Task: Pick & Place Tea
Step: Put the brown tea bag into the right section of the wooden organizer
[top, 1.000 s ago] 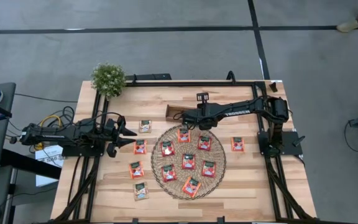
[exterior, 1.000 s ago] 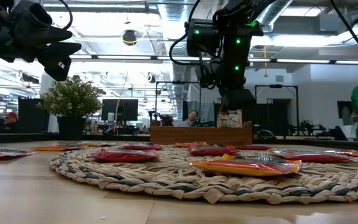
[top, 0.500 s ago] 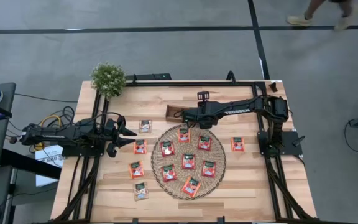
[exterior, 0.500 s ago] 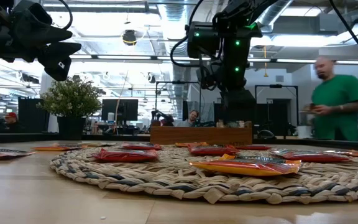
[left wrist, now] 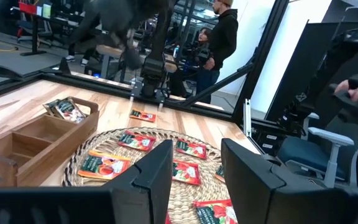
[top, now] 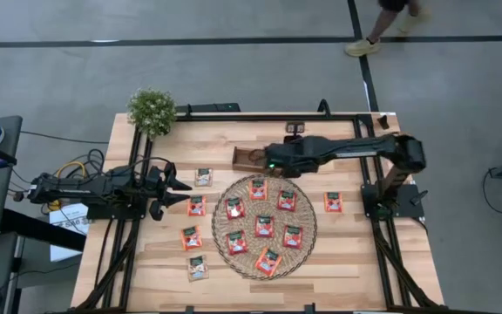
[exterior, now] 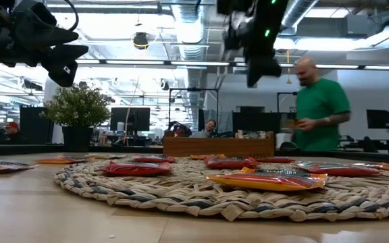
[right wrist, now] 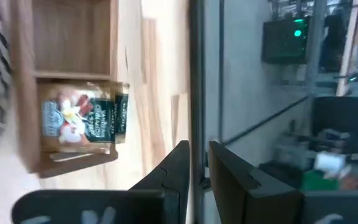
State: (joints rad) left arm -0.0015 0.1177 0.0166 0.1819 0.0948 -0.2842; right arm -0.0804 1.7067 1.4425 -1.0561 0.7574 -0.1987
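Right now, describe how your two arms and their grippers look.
Both arms are dark, near-black, jointed and slender. The right arm shows a small green light near its wrist. The left gripper ends in two pointed dark fingers; the right gripper has two flat, dark, angular fingers. Yellow cables lie beside the left arm's base.

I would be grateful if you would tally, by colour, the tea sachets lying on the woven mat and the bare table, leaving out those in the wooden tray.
Red-orange sachets: 10
Pale sachets: 2
Total: 12
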